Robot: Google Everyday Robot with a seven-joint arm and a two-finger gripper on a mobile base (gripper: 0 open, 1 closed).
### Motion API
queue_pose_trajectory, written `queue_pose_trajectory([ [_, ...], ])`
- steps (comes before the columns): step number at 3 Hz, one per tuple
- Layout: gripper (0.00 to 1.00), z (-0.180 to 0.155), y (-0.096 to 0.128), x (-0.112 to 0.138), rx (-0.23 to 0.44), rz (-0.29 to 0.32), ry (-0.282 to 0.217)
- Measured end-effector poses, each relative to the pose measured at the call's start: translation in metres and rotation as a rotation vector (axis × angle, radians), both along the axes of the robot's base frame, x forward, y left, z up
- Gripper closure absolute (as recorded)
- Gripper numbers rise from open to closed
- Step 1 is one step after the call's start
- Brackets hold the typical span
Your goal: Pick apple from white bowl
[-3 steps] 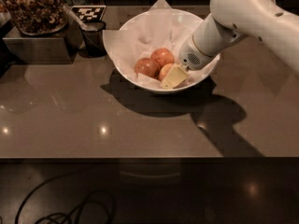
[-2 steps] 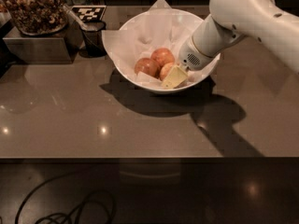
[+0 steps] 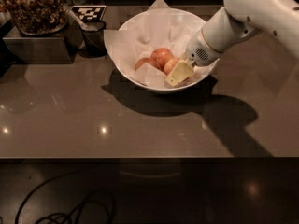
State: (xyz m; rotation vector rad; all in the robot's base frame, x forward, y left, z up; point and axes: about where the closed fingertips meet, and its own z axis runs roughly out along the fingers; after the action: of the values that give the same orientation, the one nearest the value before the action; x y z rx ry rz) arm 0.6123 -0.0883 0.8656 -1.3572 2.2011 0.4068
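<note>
The white bowl point(image 3: 140, 80) stands on the dark counter, lined with crinkled white paper point(image 3: 154, 24) that sticks up past the rim. Reddish apples lie inside it: one in the middle point(image 3: 161, 56), one to its left point(image 3: 144, 63), and one to its right point(image 3: 171, 64). My gripper point(image 3: 178, 73) reaches down into the bowl from the right on a white arm point(image 3: 243, 13). Its pale yellowish tip sits right against the right apple, at the bowl's front right. The arm's wrist hides the bowl's right rim.
A small dark cup point(image 3: 93, 36) with a utensil stands left of the bowl. Left of it is a metal box point(image 3: 37, 48) topped with a container of brown snacks point(image 3: 32, 6). A black-and-white marker tag point(image 3: 88, 13) stands at the back. The counter's front edge point(image 3: 140, 157) runs below, with cables on the floor.
The gripper has shifted very slightly to the right inside the bowl. The bowl stands as before, but the right apple has shifted slightly.
</note>
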Motion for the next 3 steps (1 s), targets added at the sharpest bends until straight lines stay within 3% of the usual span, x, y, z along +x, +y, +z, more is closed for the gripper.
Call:
queue_pose_trajectory([
  [1,1.00,0.032,0.004,-0.010,0.085,0.049,-0.009],
  [3,1.00,0.071,0.011,-0.024,0.266,0.182,0.042],
])
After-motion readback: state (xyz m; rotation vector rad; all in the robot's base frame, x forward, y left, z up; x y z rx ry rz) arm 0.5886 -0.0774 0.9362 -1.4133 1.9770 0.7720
